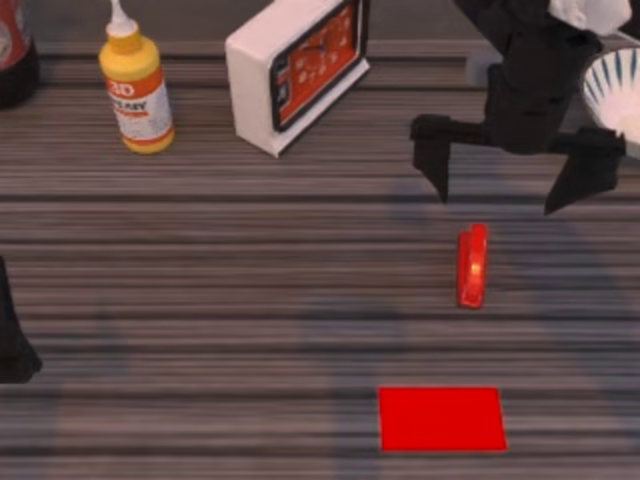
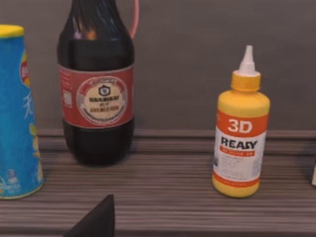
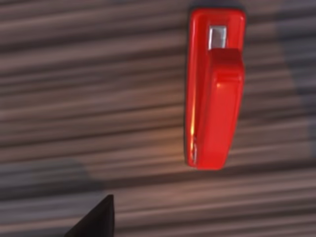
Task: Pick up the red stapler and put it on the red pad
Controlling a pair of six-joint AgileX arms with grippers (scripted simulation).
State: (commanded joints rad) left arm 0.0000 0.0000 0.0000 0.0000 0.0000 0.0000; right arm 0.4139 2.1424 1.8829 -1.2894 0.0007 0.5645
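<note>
The red stapler point(image 1: 472, 265) lies flat on the striped table, right of centre, its length running front to back. In the right wrist view the red stapler point(image 3: 215, 89) fills the picture's upper part, with one dark fingertip point(image 3: 98, 219) off to its side. My right gripper point(image 1: 498, 200) hangs open just behind the stapler with nothing between its wide-spread fingers. The red pad point(image 1: 442, 418) lies flat near the front edge, slightly left of the stapler. My left arm point(image 1: 12, 340) is parked at the table's left edge; one of its fingertips point(image 2: 98, 219) shows, the gripper open and holding nothing.
A white-cased clock with a red face point(image 1: 300, 65) leans at the back centre. A yellow glue bottle point(image 1: 135, 85) stands to its left, and a dark sauce bottle point(image 1: 15, 50) in the back-left corner. A white bowl point(image 1: 615, 95) sits at the back right. A blue can point(image 2: 15, 113) stands beside the sauce bottle.
</note>
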